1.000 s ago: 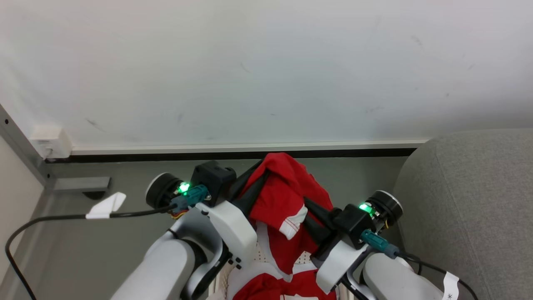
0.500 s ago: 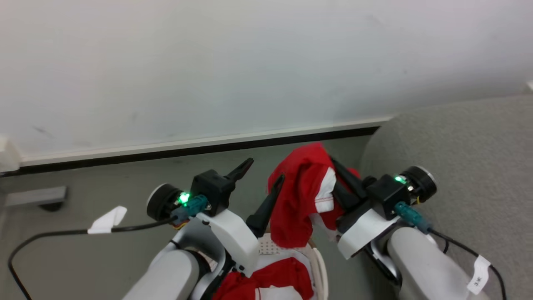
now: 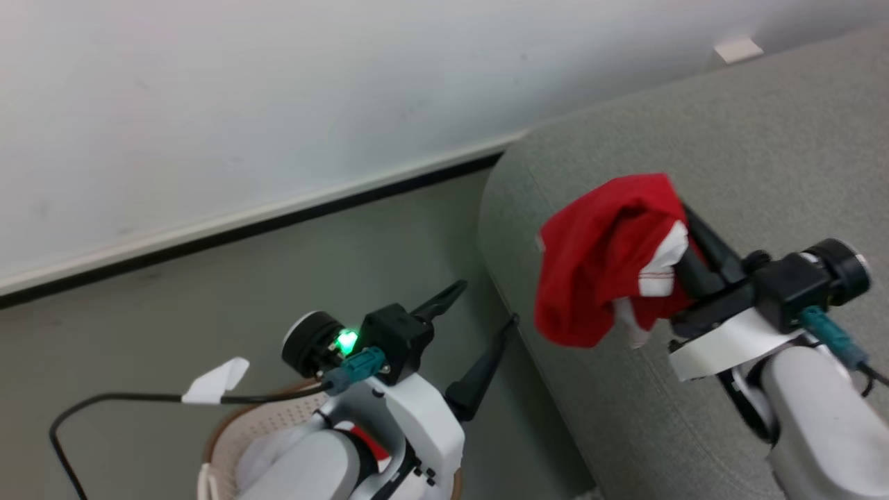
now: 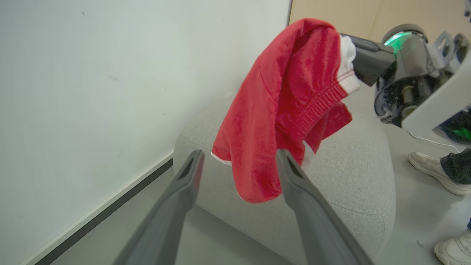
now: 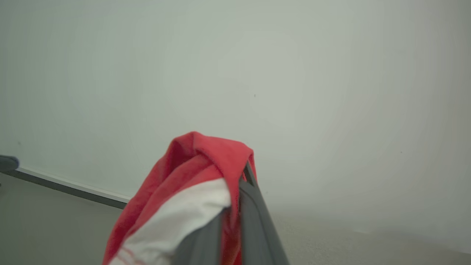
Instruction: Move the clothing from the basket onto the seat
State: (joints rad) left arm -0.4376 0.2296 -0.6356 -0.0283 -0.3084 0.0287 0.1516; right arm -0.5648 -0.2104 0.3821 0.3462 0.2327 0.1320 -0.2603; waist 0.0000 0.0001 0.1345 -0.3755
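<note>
The right hand pinches the red clothing above the seat. The left hand, fingers spread, hangs beside the basket.

Home-like room — sofa, laundry basket

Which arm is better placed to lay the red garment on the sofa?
The right. The right gripper is shut on the red garment, which hangs over the sofa. The left gripper is open and empty, beside the sofa, nearer the basket.
</note>
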